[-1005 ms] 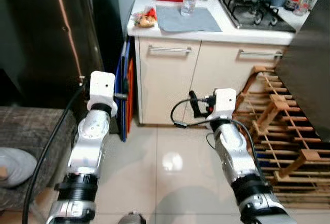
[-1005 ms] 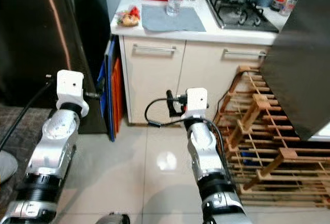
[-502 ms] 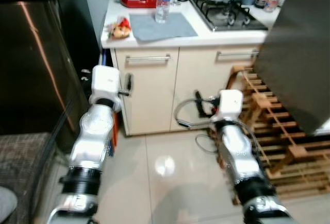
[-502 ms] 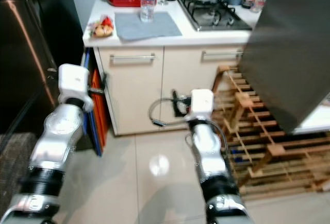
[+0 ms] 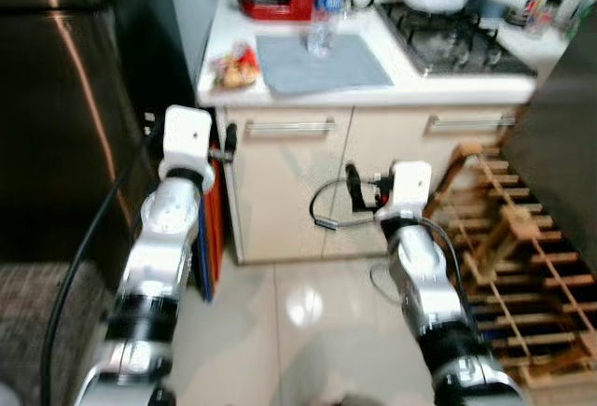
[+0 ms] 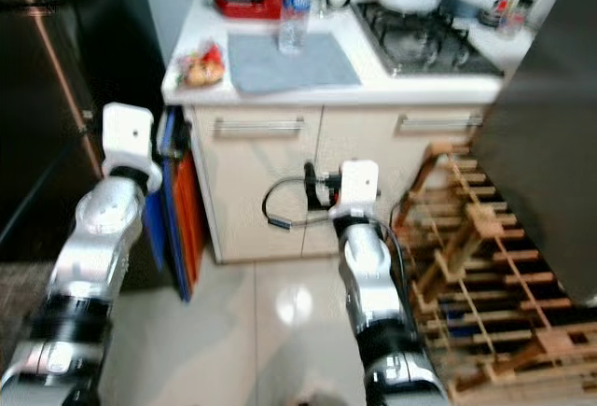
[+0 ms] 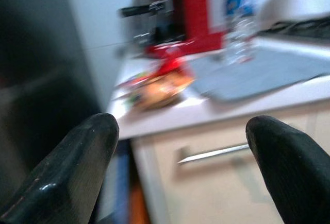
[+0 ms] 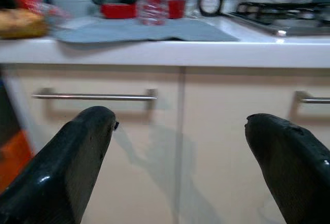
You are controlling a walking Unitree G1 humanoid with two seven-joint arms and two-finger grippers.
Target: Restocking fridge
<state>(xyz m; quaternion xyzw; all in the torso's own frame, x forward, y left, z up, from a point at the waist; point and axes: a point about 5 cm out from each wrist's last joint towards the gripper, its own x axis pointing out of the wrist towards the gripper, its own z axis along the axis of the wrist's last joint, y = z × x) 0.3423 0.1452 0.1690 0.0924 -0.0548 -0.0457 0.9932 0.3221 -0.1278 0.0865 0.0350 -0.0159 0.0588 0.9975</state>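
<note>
Both arms hanging out in front of cream cabinet (image 6: 270, 191), nothing in hand. Left gripper (image 7: 180, 147) gaping wide, holding nothing, facing counter corner. Right gripper (image 8: 180, 147) also spread wide and empty, pointing at drawer handle (image 8: 95, 97). Water bottle (image 5: 326, 14) standing on grey mat (image 5: 317, 59) up on countertop (image 5: 373, 93), snack bag (image 5: 235, 67) sitting just beside mat at corner. Dark fridge (image 5: 65, 117) looming to robot's left, wooden rack (image 6: 476, 266) leaning on right.
</note>
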